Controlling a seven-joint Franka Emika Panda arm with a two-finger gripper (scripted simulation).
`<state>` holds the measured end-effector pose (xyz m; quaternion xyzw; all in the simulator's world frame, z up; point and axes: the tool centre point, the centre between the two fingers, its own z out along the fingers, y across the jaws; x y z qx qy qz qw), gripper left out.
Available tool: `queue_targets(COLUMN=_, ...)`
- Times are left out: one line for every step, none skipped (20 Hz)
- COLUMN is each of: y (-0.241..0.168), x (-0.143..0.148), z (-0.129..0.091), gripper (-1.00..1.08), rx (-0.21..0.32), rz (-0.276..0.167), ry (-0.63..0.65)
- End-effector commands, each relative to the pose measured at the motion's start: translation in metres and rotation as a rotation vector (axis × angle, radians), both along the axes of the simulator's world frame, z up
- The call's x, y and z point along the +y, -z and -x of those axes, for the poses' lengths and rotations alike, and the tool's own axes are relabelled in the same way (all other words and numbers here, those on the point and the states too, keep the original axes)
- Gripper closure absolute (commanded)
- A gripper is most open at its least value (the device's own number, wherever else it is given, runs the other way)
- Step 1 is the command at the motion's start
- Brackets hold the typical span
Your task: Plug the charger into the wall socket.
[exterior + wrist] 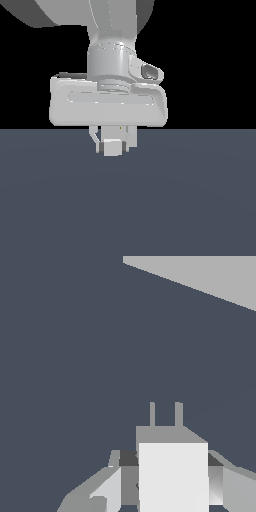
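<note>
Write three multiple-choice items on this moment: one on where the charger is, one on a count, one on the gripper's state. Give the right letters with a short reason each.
1. Where is the charger?
A. Lying on the floor away from the arm
B. Between the fingers of the gripper
C. Seated in the wall socket

2. How many prongs stick out of the charger in the wrist view?
A. Two
B. Three
C. None

3. What is the gripper's state?
A. Wide open and empty
B. Shut on nothing
C. Shut on the charger

Answers:
1 B: both views show the white block between the fingers, while the wall socket, seen only in part, lies apart from it.
2 A: two thin prongs rise side by side from the block.
3 C: a finger sits against each side of the block.
</note>
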<state>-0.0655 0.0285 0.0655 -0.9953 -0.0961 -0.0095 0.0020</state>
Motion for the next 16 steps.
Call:
queue_targets(y=-0.007, x=0.003, z=-0.007, gripper=1.08, rx=0.000, rz=0.000, ry=0.066)
queue_targets(y=-0.009, x=0.005, z=-0.010, gripper=1.08, rx=0.000, rz=0.000, ry=0.092)
queue_targets(y=-0.012, x=0.006, z=-0.013, gripper=1.08, rx=0.000, rz=0.000, ry=0.117)
queue_targets(y=-0.014, x=0.006, z=-0.016, gripper=1.08, rx=0.000, rz=0.000, ry=0.141)
queue_targets(y=-0.016, x=0.007, z=-0.019, gripper=1.08, rx=0.000, rz=0.000, ry=0.164)
queue_targets(y=-0.018, x=0.008, z=-0.022, gripper=1.08, rx=0.000, rz=0.001, ry=0.185)
queue_targets(y=-0.020, x=0.008, z=-0.024, gripper=1.08, rx=0.001, rz=0.001, ry=0.206)
queue_targets(y=-0.022, x=0.009, z=-0.027, gripper=1.08, rx=0.001, rz=0.001, ry=0.225)
queue_targets(y=-0.024, x=0.009, z=-0.029, gripper=1.08, rx=0.001, rz=0.001, ry=0.243)
queue_targets(y=-0.026, x=0.009, z=-0.031, gripper=1.08, rx=0.001, rz=0.001, ry=0.259)
queue_targets(y=-0.027, x=0.010, z=-0.033, gripper=1.08, rx=0.001, rz=0.001, ry=0.275)
queue_targets(y=-0.028, x=0.010, z=-0.035, gripper=1.08, rx=0.001, rz=0.001, ry=0.289)
queue_targets(y=-0.030, x=0.010, z=-0.036, gripper=1.08, rx=0.001, rz=0.001, ry=0.302)
queue_targets(y=-0.031, x=0.010, z=-0.038, gripper=1.08, rx=0.001, rz=0.002, ry=0.313)
queue_targets(y=-0.032, x=0.010, z=-0.039, gripper=1.08, rx=0.001, rz=0.002, ry=0.323)
queue_targets(y=-0.032, x=0.010, z=-0.040, gripper=1.08, rx=0.001, rz=0.002, ry=0.332)
